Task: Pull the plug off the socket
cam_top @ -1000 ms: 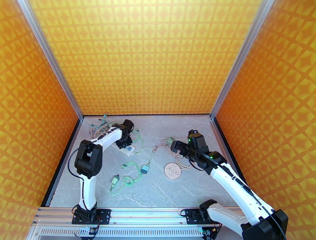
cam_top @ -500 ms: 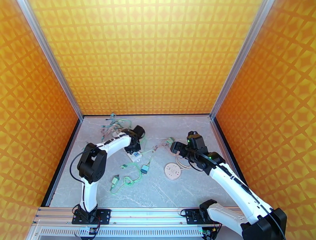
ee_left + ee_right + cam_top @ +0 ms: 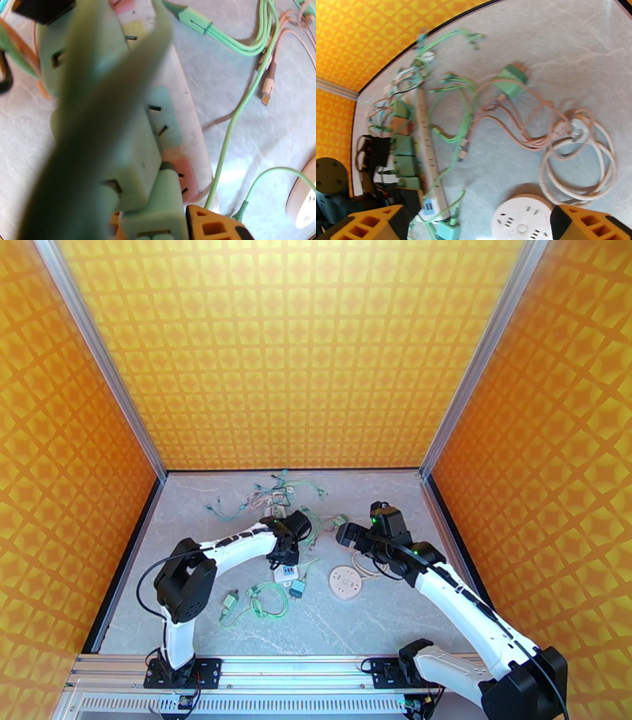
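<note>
on the grey table (image 3: 379, 619), seen from above, the left gripper (image 3: 286, 554) is down on the white power strip (image 3: 286, 573), which lies near the middle, just left of a round socket disc (image 3: 345, 582). the right gripper (image 3: 346, 534) hangs beyond that disc, over the pink cable (image 3: 367, 564). a teal plug (image 3: 298, 588) lies just beside the strip's near end.

in the left wrist view the power strip (image 3: 173, 130) runs up the frame, with coloured patches around its slots. a green plug (image 3: 156, 209) sits on it at the bottom, pinched by the left gripper (image 3: 158, 227): the fingers (image 3: 213, 227) stand narrow, the yellow one touching the plug's side. a blurred green shape (image 3: 98, 118) crosses close to the lens.

in the right wrist view the right gripper (image 3: 478, 227) has its yellow fingers (image 3: 588, 225) wide apart and empty, above the round socket disc (image 3: 521, 221). the power strip (image 3: 428, 158) lies to the left, and a row of green plugs (image 3: 406, 165) is seated along it. the coiled pink cable (image 3: 576, 165) lies to the right.
</note>
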Tool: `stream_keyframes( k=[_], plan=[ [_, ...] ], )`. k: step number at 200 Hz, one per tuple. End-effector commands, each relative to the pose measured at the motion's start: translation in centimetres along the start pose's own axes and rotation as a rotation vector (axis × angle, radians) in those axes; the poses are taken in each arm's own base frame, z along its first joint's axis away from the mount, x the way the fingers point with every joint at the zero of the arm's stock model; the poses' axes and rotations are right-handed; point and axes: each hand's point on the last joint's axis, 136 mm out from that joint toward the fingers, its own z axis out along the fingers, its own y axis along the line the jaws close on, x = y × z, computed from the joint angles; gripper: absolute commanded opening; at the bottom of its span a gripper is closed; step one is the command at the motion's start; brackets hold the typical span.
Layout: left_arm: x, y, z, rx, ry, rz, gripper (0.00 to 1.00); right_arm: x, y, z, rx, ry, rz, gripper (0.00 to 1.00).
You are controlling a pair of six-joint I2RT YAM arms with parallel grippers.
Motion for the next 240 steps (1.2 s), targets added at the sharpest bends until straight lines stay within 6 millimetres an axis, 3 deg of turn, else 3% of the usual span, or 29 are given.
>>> stream_keyframes(
  k=[1,56,91,120,163,185,214,240],
  plan=[
    [3.6,-0.3,0.4,0.042,0.112,0.056,0.27,1.5,1.4,1.2,-0.083,0.063,-0.021,0.94],
    [5.1,0.8,0.3,0.031,0.127,0.036,0.31,6.6,4.9,3.9,-0.200,0.227,-0.044,0.67],
    [4.9,0.8,-0.1,0.038,0.117,0.034,0.31,9.9,6.6,6.1,-0.242,0.314,-0.006,0.65],
    [4.8,0.7,-0.2,0.043,0.111,0.035,0.31,10.7,7.9,7.7,-0.259,0.352,0.025,0.65],
    [4.6,0.3,-0.4,0.060,0.100,0.037,0.31,11.9,7.9,10.6,-0.225,0.426,0.053,0.52],
    [4.4,0.2,-0.5,0.065,0.094,0.043,0.32,12.1,7.7,11.3,-0.211,0.437,0.053,0.31],
    [4.3,0.2,-0.8,0.070,0.088,0.056,0.32,11.7,5.8,11.1,-0.097,0.425,-0.025,0.23],
    [4.7,0.4,-0.8,0.068,0.093,0.069,0.33,10.5,2.7,10.5,0.052,0.404,-0.107,0.12]
  ],
)
